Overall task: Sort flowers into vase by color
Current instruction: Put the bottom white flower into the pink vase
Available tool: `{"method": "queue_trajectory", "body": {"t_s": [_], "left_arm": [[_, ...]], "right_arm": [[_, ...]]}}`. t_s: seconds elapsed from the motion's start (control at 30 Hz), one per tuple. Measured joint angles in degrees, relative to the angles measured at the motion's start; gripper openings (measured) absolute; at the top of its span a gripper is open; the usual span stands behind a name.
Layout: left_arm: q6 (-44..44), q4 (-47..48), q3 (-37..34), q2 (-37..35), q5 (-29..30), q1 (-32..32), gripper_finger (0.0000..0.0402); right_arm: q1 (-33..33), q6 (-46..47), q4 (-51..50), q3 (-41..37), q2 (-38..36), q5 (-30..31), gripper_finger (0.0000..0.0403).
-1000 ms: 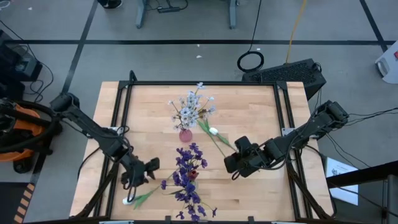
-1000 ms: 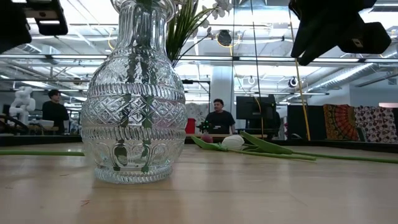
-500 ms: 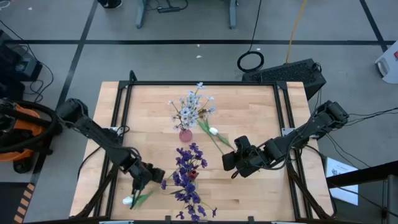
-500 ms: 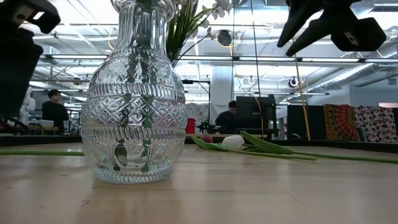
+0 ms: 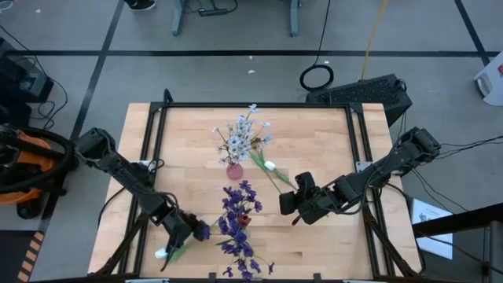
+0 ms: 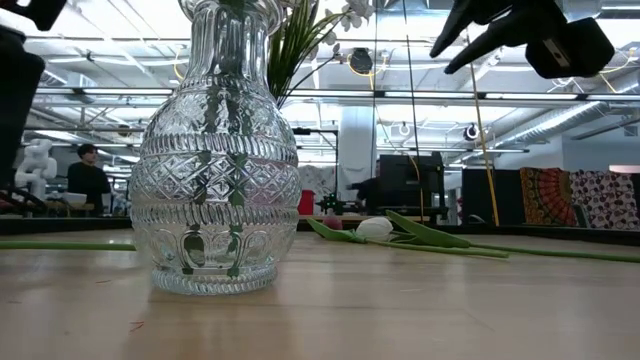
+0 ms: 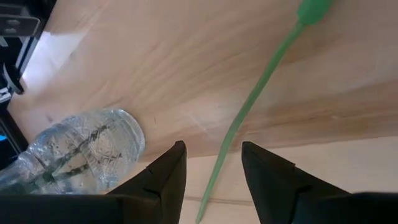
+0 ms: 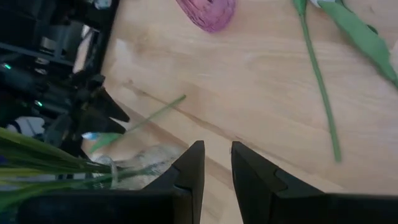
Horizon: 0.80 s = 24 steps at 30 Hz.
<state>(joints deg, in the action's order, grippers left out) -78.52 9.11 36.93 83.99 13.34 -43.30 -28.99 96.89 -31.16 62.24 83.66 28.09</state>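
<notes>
i note my left arm stretched low toward the table's front edge, left gripper (image 5: 191, 232) with fingers (image 7: 165, 177) parted. my right arm is bent inward, right gripper (image 5: 288, 206) raised, fingers (image 8: 193, 167) slightly apart.

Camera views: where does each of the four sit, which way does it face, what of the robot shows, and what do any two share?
High: overhead, straight down; both arms, left gripper at a stem, right gripper.
Low: table height, facing the room; clear vase, white tulip, dark arm parts above.
Left wrist: past its open fingers, green stem between them.
Right wrist: over its fingers; pink vase.
Shared: the clear vase appears in the low and left wrist views.
</notes>
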Motion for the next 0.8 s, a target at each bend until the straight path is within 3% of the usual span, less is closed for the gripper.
{"method": "queue_trajectory", "body": {"t_s": [0.33, 0.5, 0.8], "left_arm": [[-3.2, -0.3, 0.0, 0.5, -2.0, -0.9, 0.01], [-5.1, -2.1, 0.0, 5.3, -2.5, -1.2, 0.0082], [-3.1, 0.1, 2.7, 11.2, 2.8, -2.9, 0.0072]], "right_arm": [[0.0, 0.0, 1.5, 0.0, 0.0, 2.4, 0.007], [0.0, -0.1, 3.2, 0.0, 0.0, 2.4, 0.007], [0.0, -0.4, 4.0, 0.0, 0.0, 2.4, 0.007]]}}
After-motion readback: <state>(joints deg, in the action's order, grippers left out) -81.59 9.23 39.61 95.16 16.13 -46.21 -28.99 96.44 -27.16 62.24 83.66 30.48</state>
